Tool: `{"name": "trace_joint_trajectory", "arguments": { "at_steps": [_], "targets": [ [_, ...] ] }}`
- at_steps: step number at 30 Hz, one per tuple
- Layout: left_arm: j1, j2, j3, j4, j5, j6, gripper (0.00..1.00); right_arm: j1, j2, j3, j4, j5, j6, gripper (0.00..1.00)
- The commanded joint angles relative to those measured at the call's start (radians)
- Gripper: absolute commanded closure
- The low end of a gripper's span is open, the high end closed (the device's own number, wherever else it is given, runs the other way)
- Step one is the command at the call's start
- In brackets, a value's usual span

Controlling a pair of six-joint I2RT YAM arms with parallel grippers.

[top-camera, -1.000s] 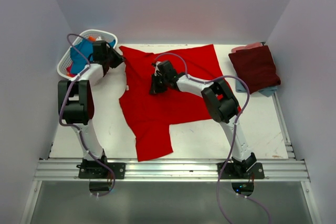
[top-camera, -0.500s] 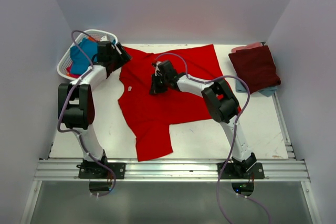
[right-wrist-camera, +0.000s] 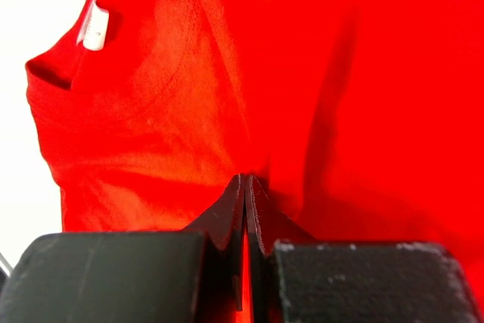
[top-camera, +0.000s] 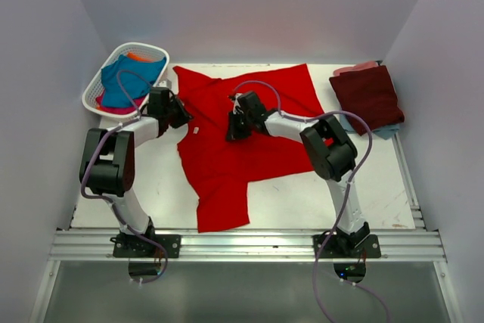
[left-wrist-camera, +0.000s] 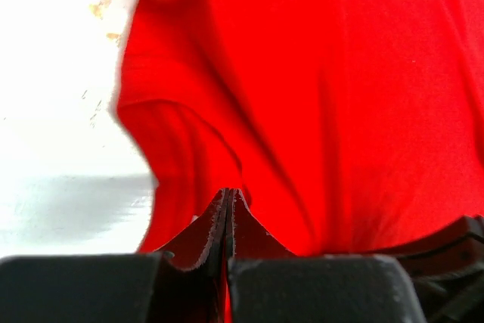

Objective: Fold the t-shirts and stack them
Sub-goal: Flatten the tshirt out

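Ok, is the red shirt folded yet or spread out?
Spread out, not folded: the red t-shirt lies open and rumpled across the table, with the left gripper and right gripper shut over it.

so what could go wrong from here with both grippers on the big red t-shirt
The left gripper and right gripper each seem to pinch only a thin fold of the bright red cloth t-shirt, so it might slip free when pulled.
The shirt lies wrinkled, so a fold may come out skewed.
The left arm sits close to the white plastic lattice basket and could nudge it.

Lab test booth; plain white walls [top-camera: 249, 5], aluminium rail [top-camera: 249, 243].
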State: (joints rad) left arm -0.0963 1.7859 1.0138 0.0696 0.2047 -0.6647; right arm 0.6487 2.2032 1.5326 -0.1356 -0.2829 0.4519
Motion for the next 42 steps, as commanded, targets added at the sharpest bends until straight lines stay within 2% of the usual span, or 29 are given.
{"name": "trace_joint_trajectory", "arguments": {
  "at_steps": [1,5,7,10,14,19,24,29,36,37,42],
  "targets": [
    [-0.008,0.003,-0.021,0.056,-0.025,0.016,1.00,-0.023,-0.114,-0.075,0.031,-0.050,-0.001,1.00],
    [-0.039,0.000,-0.044,0.067,-0.060,0.013,1.00,-0.061,-0.213,-0.133,0.123,-0.137,0.037,1.00],
    [-0.077,0.004,-0.058,0.071,-0.071,0.010,1.00,-0.093,-0.221,-0.152,0.181,-0.212,0.063,1.00],
    [-0.138,0.018,-0.070,0.090,-0.088,0.007,1.00,-0.116,-0.230,-0.169,0.214,-0.234,0.071,0.99],
    [-0.169,0.064,-0.078,0.092,-0.114,-0.006,1.00,-0.138,-0.266,-0.177,0.139,-0.112,0.038,1.00],
    [-0.169,0.101,-0.047,0.013,-0.175,0.005,1.00,-0.172,-0.292,-0.177,0.064,-0.039,0.016,1.00],
    [-0.168,0.086,-0.017,-0.140,-0.292,0.027,1.00,-0.213,-0.313,-0.174,-0.017,0.056,0.001,1.00],
    [-0.164,0.023,-0.017,-0.295,-0.419,0.046,1.00,-0.274,-0.283,-0.124,-0.134,0.232,0.019,1.00],
    [-0.132,0.004,-0.035,-0.318,-0.415,0.066,1.00,-0.317,-0.220,-0.088,-0.159,0.306,0.016,1.00],
    [-0.132,-0.005,-0.029,-0.292,-0.374,0.074,1.00,-0.319,-0.208,-0.066,-0.163,0.306,0.007,1.00],
    [-0.137,-0.065,0.096,-0.301,-0.332,0.080,1.00,-0.323,-0.142,-0.006,-0.179,0.361,-0.016,1.00]
  ]
}}
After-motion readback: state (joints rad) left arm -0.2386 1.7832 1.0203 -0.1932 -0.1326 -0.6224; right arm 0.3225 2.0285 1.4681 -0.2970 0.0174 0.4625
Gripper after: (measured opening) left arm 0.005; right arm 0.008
